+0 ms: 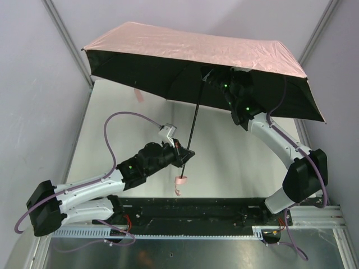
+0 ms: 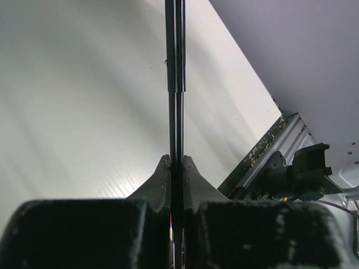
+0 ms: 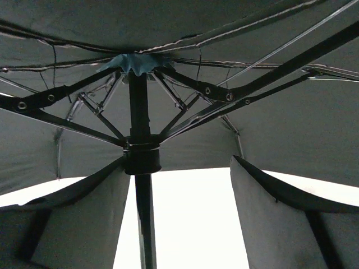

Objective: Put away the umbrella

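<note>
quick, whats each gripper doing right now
left gripper: closed on the thin black shaft of the pale pink fabric folding umbrella
right gripper: open under the canopy, holding nothing

Umbrella (image 1: 224, 50) over table (image 1: 235, 162). Left tool (image 1: 187, 153) on shaft (image 1: 194, 123) above handle (image 1: 181, 180). Right tool (image 3: 179, 224) under canopy (image 1: 157, 75).

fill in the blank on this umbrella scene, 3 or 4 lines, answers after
1. The umbrella is fully ____.
2. The left gripper is shut on the umbrella's thin black ____.
3. The right gripper reaches up under the umbrella with its jaws ____.
4. The small handle hanging just below the left gripper is ____ in colour.

Missing words: open; shaft; open; pink
</note>
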Robot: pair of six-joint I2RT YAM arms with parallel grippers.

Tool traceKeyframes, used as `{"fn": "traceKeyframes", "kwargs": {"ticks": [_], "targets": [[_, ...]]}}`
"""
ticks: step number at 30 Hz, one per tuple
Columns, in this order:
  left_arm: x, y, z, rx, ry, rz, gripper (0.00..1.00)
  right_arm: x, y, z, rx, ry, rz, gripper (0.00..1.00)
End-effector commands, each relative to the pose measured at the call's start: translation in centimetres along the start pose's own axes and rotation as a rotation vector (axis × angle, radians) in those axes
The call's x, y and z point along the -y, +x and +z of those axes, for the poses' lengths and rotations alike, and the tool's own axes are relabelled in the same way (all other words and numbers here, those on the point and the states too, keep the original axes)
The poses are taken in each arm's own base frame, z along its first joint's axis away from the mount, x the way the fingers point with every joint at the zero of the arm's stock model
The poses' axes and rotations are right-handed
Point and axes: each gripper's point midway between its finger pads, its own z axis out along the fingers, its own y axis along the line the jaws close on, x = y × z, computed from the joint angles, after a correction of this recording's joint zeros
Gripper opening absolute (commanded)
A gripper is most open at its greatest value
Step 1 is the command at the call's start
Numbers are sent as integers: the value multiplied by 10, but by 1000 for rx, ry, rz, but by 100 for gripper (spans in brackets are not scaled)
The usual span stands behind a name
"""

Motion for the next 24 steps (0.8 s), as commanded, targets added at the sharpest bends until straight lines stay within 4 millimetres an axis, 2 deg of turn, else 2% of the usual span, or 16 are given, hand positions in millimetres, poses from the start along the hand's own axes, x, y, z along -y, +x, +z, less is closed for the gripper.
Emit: {"fn": "traceKeyframes", "kwargs": {"ticks": [1,9,13,14,15,16,17,20,24], "targets": [[14,-14,-1,55,53,-2,0,-29,-45,5,136,-87,98,72],[13,-4,0,30,65,-8,0,-40,-57,12,215,-100,105,56],[11,-3,-3,34,63,-8,0,-41,-57,17,250,-68,91,49],[10,-3,-4,37,60,-10,0,-42,-57,19,250,-68,79,43],[9,-2,-5,38,58,-10,0,-44,-56,22,246,-68,58,33],[8,-2,-6,41,57,-8,0,-50,-57,23,244,-76,30,17],[6,-2,-7,47,49,-9,0,-55,-56,22,245,-83,-9,9],[0,-12,-12,90,22,-29,0,-75,-46,18,175,-55,-161,1],[3,-44,-15,150,44,-43,0,-111,-7,-17,46,-131,-323,0]]}}
